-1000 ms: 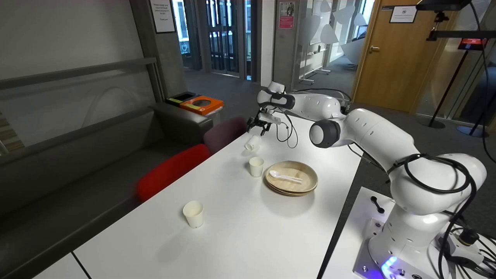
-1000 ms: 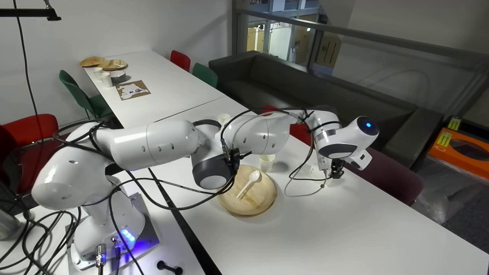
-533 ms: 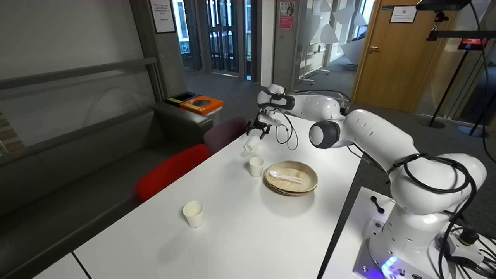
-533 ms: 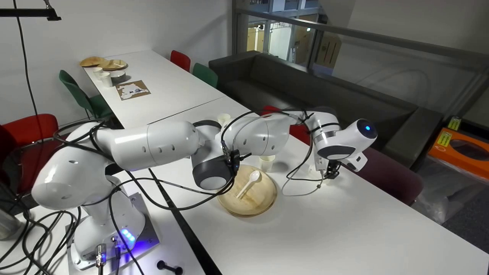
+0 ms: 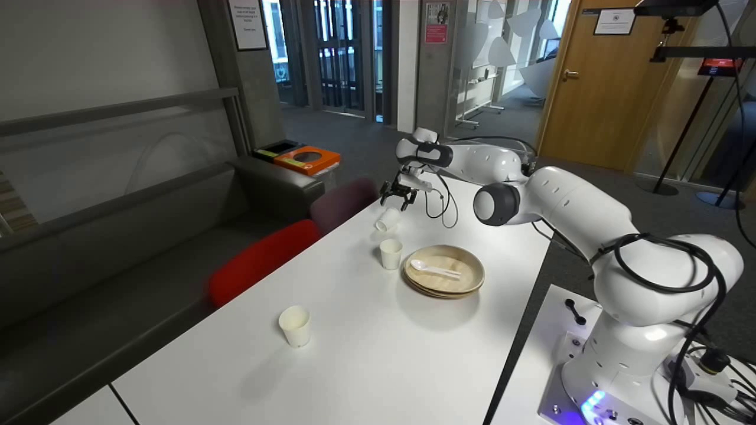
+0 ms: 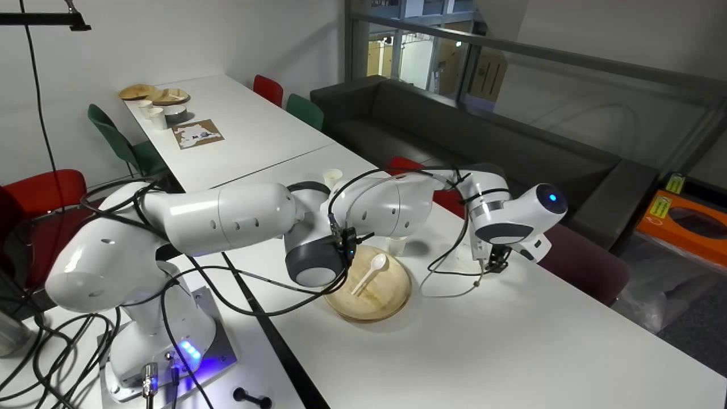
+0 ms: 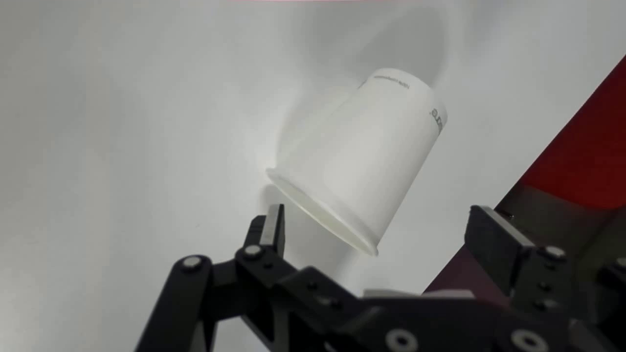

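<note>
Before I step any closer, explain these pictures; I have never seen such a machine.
This is a robot arm with a black claw at its end. Two pictures come from cameras standing away from the arm; the third comes from one mounted by the claw. On the table, a cup lies on its side near the claw. An upright cup stands beside stacked plates with a spoon on top, and another cup stands farther off. The claw is open and holds nothing.
</note>
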Robot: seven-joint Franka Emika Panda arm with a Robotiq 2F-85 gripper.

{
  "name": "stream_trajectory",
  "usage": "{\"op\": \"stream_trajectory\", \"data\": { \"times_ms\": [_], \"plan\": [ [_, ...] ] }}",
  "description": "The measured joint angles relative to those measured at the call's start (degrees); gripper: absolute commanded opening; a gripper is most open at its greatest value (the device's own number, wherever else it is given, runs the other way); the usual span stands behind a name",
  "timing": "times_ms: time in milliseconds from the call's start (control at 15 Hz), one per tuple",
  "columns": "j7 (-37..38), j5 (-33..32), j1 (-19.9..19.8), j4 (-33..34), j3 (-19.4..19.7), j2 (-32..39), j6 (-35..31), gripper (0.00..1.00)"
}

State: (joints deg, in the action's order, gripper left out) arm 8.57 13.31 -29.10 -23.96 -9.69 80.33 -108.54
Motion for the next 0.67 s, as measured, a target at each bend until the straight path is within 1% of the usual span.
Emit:
{"op": "stream_trajectory", "data": {
  "times_ms": [133,200,267,467,533,600,667],
  "plan": [
    [0.00,0.00,-0.48,0.15,0.00,-0.15,-0.47,1.00],
    [0.00,0.00,-0.67,0.25,0.00,-0.21,-0.66,0.92],
    [0.00,0.00,-0.85,0.31,-0.02,-0.27,-0.73,0.74],
    [0.00,0.00,-0.98,0.17,-0.05,-0.29,-0.73,0.53],
    [0.00,0.00,-0.93,-0.06,-0.12,-0.28,-0.72,0.44],
    [0.00,0.00,-0.84,-0.36,-0.20,-0.25,-0.66,0.37],
    [0.00,0.00,-0.71,-0.61,-0.25,-0.17,-0.62,0.46]
  ]
}}
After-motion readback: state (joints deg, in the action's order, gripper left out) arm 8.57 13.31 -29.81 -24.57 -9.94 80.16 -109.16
